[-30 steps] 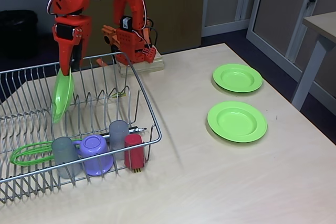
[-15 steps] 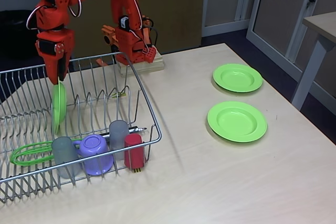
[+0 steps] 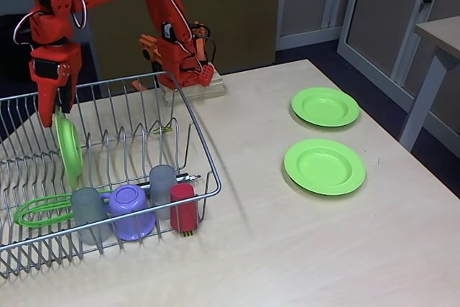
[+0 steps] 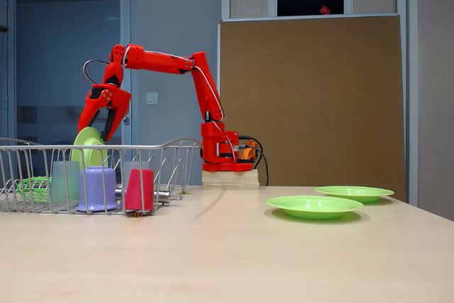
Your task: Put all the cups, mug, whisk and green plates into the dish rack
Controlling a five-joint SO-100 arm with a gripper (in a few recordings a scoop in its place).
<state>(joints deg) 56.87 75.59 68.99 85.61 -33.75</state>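
Fingers [image 3: 57, 109] are open around one green plate's upper rim; it stands on edge, slotted between the dish rack [image 3: 188, 116] prongs at 9 o'clock.

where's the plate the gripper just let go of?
In both fixed views the green plate stands on edge inside the dish rack, at its left part, under the gripper, behind the whisk and grey cup.
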